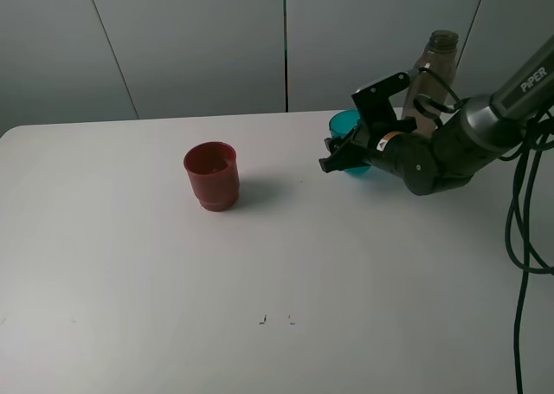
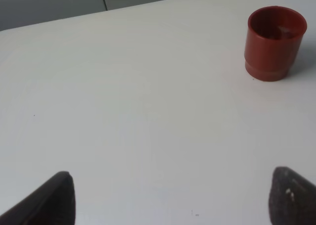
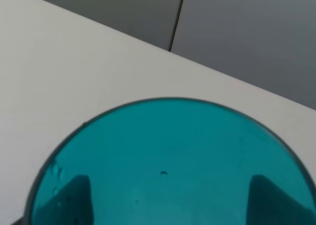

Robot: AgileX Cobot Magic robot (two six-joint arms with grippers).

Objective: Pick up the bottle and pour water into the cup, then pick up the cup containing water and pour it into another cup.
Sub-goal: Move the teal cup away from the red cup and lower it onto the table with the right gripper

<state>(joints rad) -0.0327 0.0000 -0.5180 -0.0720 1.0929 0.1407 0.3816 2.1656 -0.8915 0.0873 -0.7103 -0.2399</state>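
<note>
The teal-blue cup (image 1: 349, 125) is at the back right of the table, and my right gripper (image 1: 344, 158) is shut on it. In the right wrist view the cup (image 3: 168, 151) fills the lower part, and both dark fingers (image 3: 71, 198) show through its translucent wall. The smoky bottle (image 1: 435, 63) stands upright behind the right arm, partly hidden by it. The dark red cup (image 1: 211, 175) stands upright left of centre, also visible as the red cup (image 2: 274, 42) in the left wrist view. My left gripper (image 2: 170, 205) is open over bare table, well apart from the red cup.
The white table (image 1: 173, 290) runs from the left edge to the front. Black cables (image 1: 519, 238) hang at the right edge beside the right arm (image 1: 450, 143). A grey panelled wall (image 1: 216, 39) stands behind the table.
</note>
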